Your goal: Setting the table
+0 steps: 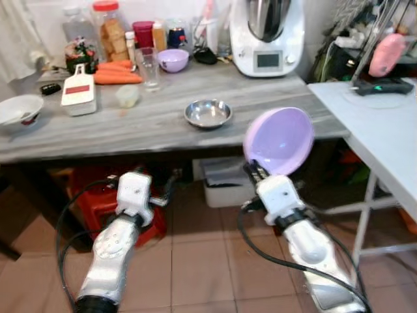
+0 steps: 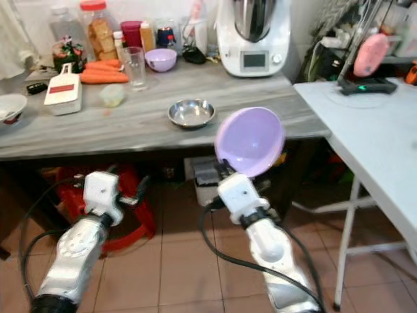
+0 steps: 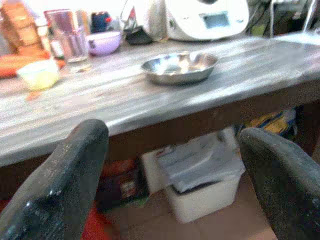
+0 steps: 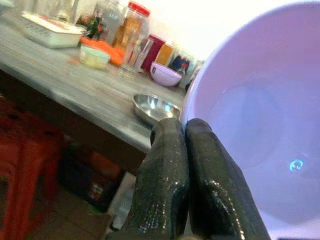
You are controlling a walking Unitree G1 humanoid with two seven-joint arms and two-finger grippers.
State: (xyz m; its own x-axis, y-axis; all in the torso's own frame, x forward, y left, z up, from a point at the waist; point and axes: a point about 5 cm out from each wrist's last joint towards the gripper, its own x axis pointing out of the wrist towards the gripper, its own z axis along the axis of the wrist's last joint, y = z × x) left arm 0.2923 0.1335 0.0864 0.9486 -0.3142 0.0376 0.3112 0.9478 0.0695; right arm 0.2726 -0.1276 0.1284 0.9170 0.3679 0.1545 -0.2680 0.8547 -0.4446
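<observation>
The right gripper [image 4: 185, 150] pinches the lilac bowl's [image 1: 279, 140] rim, carrying it tilted in front of the grey table [image 1: 384, 137]; the left gripper [image 3: 175, 170] hangs open.

Left end effector [image 1: 171, 186] low, fingers spread, right end effector [image 4: 186, 131] raised, fingers pinched together

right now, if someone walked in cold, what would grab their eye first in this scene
The large lilac bowl stands out first: the right gripper pinches its rim and holds it tilted in front of the grey wooden table. Next comes the shiny steel bowl near the table's front edge, with the white kitchen machine behind it. The left gripper hangs open below the table edge.
</observation>
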